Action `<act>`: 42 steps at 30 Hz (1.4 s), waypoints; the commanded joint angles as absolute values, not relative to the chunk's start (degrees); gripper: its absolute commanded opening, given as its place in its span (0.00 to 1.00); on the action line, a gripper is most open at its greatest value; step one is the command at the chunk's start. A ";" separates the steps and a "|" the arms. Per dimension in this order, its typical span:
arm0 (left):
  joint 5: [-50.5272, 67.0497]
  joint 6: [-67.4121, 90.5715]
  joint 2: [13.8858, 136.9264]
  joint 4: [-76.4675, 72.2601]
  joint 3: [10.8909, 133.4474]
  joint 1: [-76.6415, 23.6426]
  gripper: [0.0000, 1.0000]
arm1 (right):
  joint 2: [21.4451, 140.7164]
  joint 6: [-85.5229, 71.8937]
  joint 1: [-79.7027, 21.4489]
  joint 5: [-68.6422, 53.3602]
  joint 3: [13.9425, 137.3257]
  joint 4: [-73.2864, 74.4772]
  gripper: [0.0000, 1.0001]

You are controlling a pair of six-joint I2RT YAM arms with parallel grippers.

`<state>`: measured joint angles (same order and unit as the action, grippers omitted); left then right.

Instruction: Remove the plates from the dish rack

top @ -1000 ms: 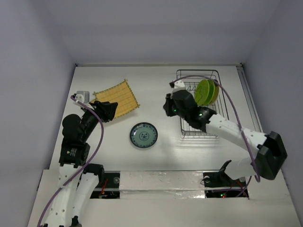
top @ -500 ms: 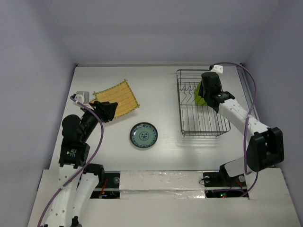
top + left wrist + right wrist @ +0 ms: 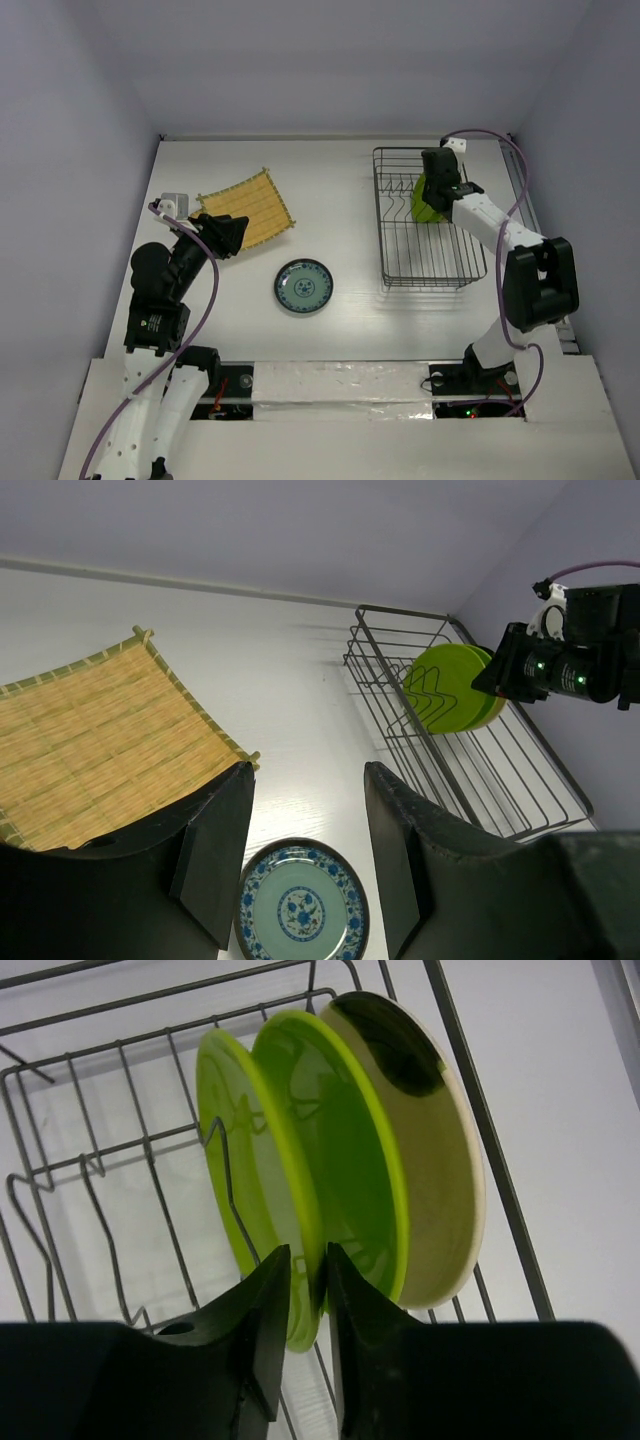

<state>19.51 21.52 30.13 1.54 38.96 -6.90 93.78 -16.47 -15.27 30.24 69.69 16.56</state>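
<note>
The dark wire dish rack stands at the right rear of the table. At its far end, held upright in the tines, are a lime green plate, a second lime green plate and a cream plate with a dark patch. My right gripper reaches in from above, and its narrow jaws are closed on the rim of the first green plate. In the top view it covers most of the plates. My left gripper is open and empty, hovering at the left.
A blue-patterned plate lies flat on the table left of the rack; it also shows below my left fingers. A bamboo mat lies at the rear left.
My right arm swung from the rack's left side to its far end over the standing plates, then settled onto the green plate's rim. The left arm has not moved.
</note>
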 commanded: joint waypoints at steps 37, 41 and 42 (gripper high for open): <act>20.13 21.80 30.50 -1.67 38.41 -5.98 0.45 | 79.52 -29.35 -40.42 -14.32 54.06 -7.29 0.00; 20.13 21.71 30.32 -1.58 38.41 -5.98 0.45 | 84.80 -29.97 -42.80 -14.15 53.09 -8.78 0.00; 20.21 21.71 30.32 -1.67 38.41 -5.98 0.45 | 85.68 -30.23 -43.32 -14.41 52.82 -9.14 0.00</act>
